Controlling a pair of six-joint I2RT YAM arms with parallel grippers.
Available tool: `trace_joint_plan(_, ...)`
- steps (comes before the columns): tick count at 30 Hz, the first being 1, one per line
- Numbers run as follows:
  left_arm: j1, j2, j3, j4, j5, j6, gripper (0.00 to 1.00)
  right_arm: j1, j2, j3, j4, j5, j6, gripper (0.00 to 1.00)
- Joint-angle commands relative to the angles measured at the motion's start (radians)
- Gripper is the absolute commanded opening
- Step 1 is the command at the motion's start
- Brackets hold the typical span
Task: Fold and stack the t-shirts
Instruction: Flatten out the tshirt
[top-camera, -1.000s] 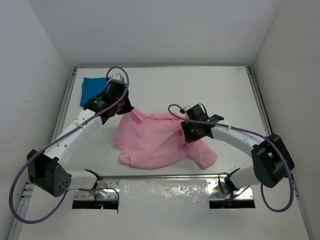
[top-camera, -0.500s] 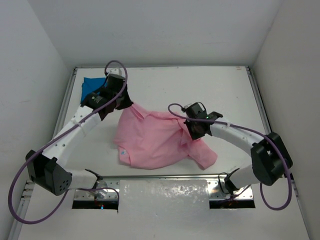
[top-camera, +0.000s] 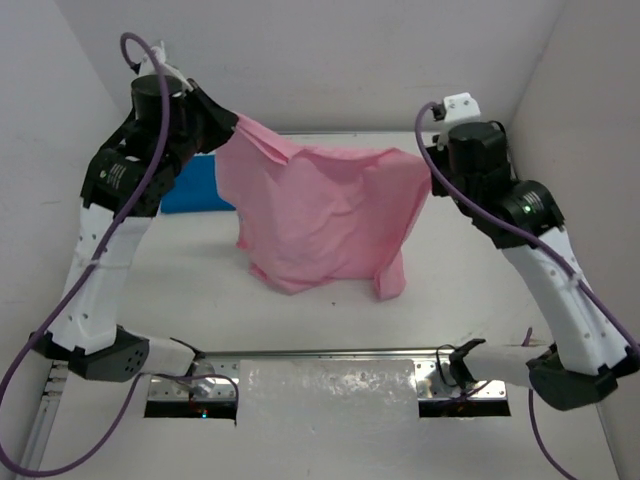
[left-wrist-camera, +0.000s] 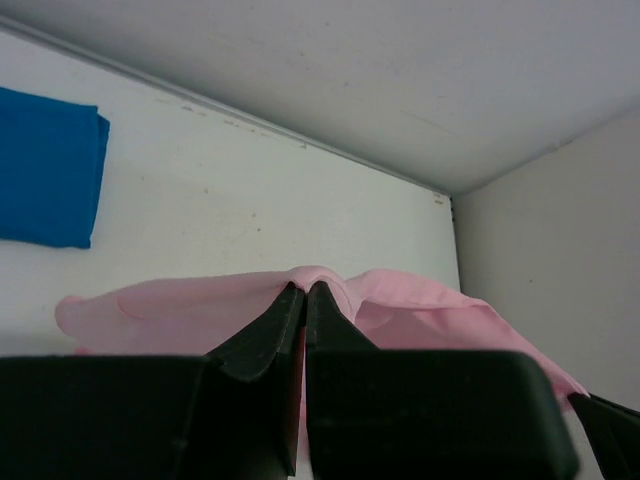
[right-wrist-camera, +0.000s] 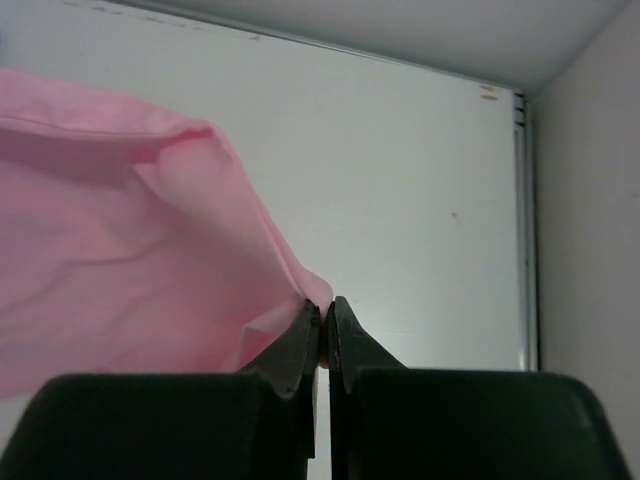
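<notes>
The light pink t-shirt (top-camera: 325, 215) hangs spread in the air between both raised arms, its lower hem just above the white table (top-camera: 470, 280). At the shirt's upper left corner, my left gripper (top-camera: 232, 125) is shut on the cloth. The left wrist view shows pink fabric (left-wrist-camera: 430, 305) pinched between the tips of that gripper (left-wrist-camera: 305, 291). My right gripper (top-camera: 428, 165) is shut on the upper right corner. In the right wrist view its tips (right-wrist-camera: 325, 306) pinch a fold of pink cloth (right-wrist-camera: 120, 260). The folded blue t-shirt (top-camera: 198, 187) lies flat at the table's back left, partly behind the left arm, and shows in the left wrist view (left-wrist-camera: 45, 165) too.
White walls close in the table on the left, back and right. A metal rail (top-camera: 330, 353) runs along the near edge between the arm bases. A raised lip (top-camera: 525, 215) borders the table's right side.
Both arms have risen high, lifting the pink shirt off the table and spreading it between them. The right gripper shut on the shirt's edge during this time.
</notes>
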Motion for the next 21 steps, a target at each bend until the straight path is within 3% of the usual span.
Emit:
trace_joint_plan(1, 0.009, -0.074, 0.047, -0.092, -0.024, -0.042, 0.0, 0.002, -0.073, 0.018, -0.118, 0.124, -0.013, 0.0)
trace_joint_plan(6, 0.009, -0.207, 0.063, -0.114, -0.055, -0.062, 0.0, 0.001, -0.221, 0.046, -0.146, 0.185, 0.013, 0.0)
trace_joint_plan(13, 0.009, -0.158, 0.295, -0.359, -0.04, -0.087, 0.0, 0.001, -0.234, 0.239, -0.32, 0.153, 0.065, 0.0)
trace_joint_plan(21, 0.009, -0.122, 0.159, -0.31, 0.006, -0.088, 0.0, 0.002, -0.157, 0.262, -0.328, 0.17, -0.008, 0.0)
